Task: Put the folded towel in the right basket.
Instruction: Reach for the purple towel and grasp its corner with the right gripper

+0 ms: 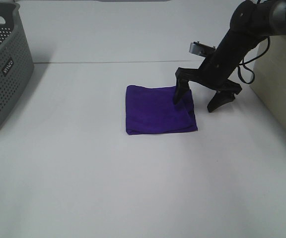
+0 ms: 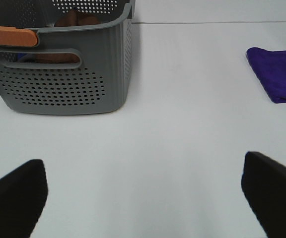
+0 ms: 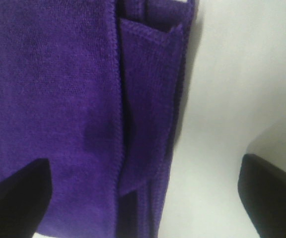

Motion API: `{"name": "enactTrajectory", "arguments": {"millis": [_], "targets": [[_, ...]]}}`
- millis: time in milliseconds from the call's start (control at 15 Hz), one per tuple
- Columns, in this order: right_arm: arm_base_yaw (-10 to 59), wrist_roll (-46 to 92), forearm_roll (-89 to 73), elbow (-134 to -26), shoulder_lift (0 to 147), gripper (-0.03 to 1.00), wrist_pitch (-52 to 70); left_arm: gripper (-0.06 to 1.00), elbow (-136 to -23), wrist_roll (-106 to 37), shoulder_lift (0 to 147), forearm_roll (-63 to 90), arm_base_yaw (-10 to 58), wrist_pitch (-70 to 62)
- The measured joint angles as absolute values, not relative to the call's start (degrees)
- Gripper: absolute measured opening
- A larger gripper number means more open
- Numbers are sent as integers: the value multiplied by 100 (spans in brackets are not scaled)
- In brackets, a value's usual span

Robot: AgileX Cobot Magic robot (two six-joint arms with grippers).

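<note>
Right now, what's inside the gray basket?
Inside the gray basket, something brown shows above the rim, and a bit of blue peeks through the handle hole. The basket's wall covers everything lower down, so I cannot tell what these things are.

Table (image 1: 133, 188): white and plain.
Towel (image 1: 155, 111): purple, folded into a square, lying flat near the table's middle.
Right hand (image 1: 193, 105): black, fingers spread wide, one over the towel's far right corner, the other over bare table just beside it.
Basket (image 1: 4, 74): grey, perforated, at the table's left edge, well apart from the towel.
</note>
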State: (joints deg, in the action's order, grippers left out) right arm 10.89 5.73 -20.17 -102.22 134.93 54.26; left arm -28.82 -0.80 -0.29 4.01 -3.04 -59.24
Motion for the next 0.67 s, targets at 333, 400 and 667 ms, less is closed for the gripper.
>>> {"name": "enactTrajectory", "arguments": {"millis": [333,400,667], "targets": [[1089,567,-2040,-10273,13602,98,5300,99,-2882,-80,-29,401,-304,-5924],[1100,567,-2063,-10290,13625,98,5317,99,-2882,-80,-29,401,-304,-5924],[1558,516,-2292,-10393,13803,94,5122,99,-2882,-80,-29,401,-304,-5924]]}}
